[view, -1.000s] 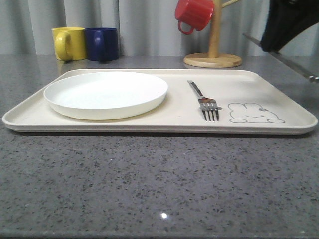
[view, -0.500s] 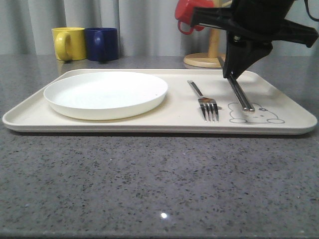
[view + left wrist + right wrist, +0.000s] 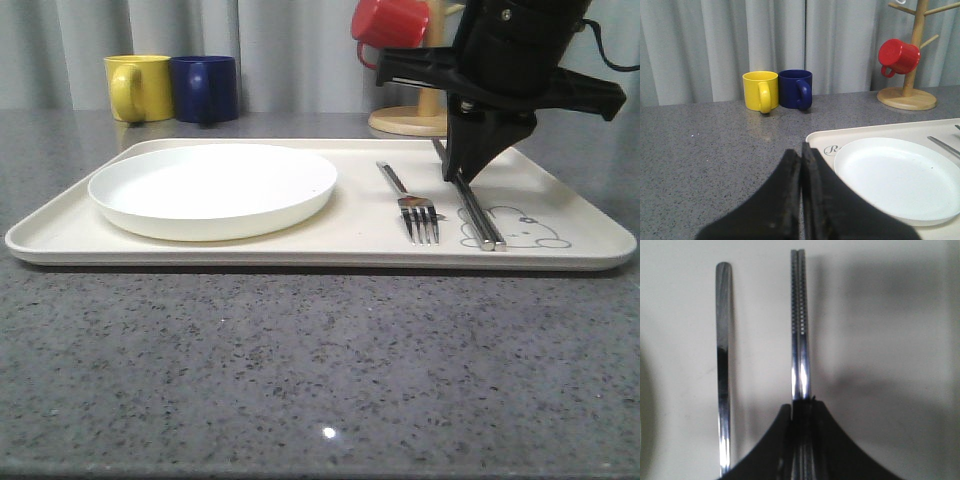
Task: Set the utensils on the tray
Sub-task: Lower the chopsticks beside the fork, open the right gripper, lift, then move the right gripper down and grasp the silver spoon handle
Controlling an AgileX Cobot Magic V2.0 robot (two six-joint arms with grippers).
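Right pincer (image 3: 462, 178) pinching flat silver metal chopsticks (image 3: 479, 213) near the middle, beside slim silver fork (image 3: 412, 206). Stiff, slick, likely light; prone to slip.

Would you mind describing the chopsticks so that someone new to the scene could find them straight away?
Start at the large cream tray and go to its right end, where a grey rabbit drawing is printed. The chopsticks lie across that drawing, right of the fork, their middle in the right gripper. Unlike the tined fork, they are two plain straight bars pressed together.
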